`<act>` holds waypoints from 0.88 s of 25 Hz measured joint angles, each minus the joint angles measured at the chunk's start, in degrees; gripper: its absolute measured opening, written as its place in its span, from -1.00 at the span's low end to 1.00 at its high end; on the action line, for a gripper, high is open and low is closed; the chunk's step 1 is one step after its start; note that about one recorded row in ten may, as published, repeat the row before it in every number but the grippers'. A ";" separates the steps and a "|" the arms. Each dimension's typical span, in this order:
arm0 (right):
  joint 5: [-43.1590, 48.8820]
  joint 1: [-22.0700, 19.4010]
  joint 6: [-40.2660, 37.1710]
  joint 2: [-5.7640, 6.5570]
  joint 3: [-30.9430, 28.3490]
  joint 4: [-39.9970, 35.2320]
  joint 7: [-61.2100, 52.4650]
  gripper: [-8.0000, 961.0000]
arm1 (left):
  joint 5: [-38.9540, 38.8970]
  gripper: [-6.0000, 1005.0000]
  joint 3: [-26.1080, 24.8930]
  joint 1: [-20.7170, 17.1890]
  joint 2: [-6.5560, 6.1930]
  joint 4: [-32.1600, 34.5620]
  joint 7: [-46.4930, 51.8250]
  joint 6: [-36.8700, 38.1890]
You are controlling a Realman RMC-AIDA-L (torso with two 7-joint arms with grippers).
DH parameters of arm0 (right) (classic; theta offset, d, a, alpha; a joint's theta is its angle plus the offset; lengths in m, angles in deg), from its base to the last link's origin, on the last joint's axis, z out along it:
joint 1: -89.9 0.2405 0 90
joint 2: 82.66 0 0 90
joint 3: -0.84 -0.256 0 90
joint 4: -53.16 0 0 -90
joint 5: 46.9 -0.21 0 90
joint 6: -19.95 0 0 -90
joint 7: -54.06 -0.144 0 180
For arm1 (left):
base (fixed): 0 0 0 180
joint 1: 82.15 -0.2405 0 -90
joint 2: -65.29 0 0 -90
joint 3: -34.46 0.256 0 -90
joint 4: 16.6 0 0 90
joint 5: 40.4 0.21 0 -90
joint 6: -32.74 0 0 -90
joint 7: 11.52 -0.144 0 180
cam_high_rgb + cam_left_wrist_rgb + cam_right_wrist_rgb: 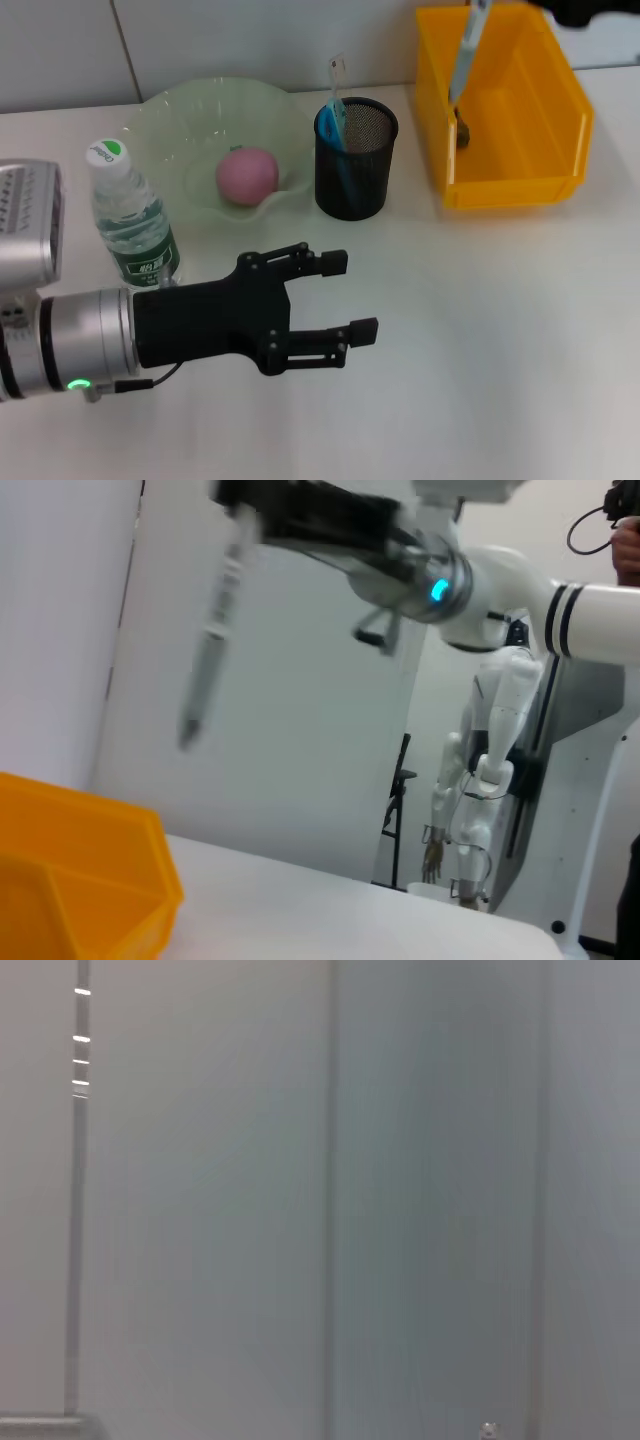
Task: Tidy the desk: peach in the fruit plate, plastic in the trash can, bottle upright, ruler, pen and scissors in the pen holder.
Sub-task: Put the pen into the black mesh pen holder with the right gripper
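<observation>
Hanging from the right hand (240, 505) above the yellow bin (560, 110), a pen (468, 50) points tip-down; the hand, mostly out of the head view at its top edge, is clamped on the pen's upper end. Pen looks light, stiff, smooth, so likely to swing or slip; a grip near the top suits dropping it tip-first into the mesh pen holder (357, 160), which stands left of the bin and already holds blue items. Left hand (340, 300) hovers low over the desk (480, 350) with fingers spread, holding nothing. Peach (247, 175) lies in the green plate (170, 115); bottle (130, 215) stands upright beside it. Desk white, smooth, bare in front; pale wall behind.
</observation>
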 joint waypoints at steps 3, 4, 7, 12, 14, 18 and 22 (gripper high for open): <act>0.45 1.50 6.83 -0.31 0.99 1.04 -0.05 -0.69 | -0.06 0.66 0.02 -0.63 0.07 -0.08 -1.06 0.11; 0.52 2.01 8.72 -0.36 1.85 1.73 -0.20 -0.69 | -0.09 0.66 0.02 -0.81 0.09 -0.11 -1.33 0.19; 1.44 4.62 18.61 -0.41 9.60 4.96 -1.33 -0.69 | 0.00 0.66 -0.23 -1.23 -0.01 -0.16 -1.58 0.63; 3.08 6.08 22.76 -0.62 13.09 6.25 -2.54 -0.69 | 0.01 0.66 -0.29 -1.29 -0.09 -0.21 -1.59 0.68; 3.78 6.82 24.55 -0.71 14.40 7.59 -2.85 -0.69 | 0.02 0.66 -0.28 -1.33 -0.14 -0.25 -1.60 1.02; 4.02 8.24 29.03 -0.87 15.01 11.70 -2.47 -0.69 | 0.02 0.66 -0.10 -1.34 -0.17 -0.27 -1.62 1.89; 4.02 9.70 32.24 -1.27 15.04 15.05 -0.43 -0.69 | 0.01 0.66 -0.03 -1.06 -0.11 -0.26 -1.62 2.53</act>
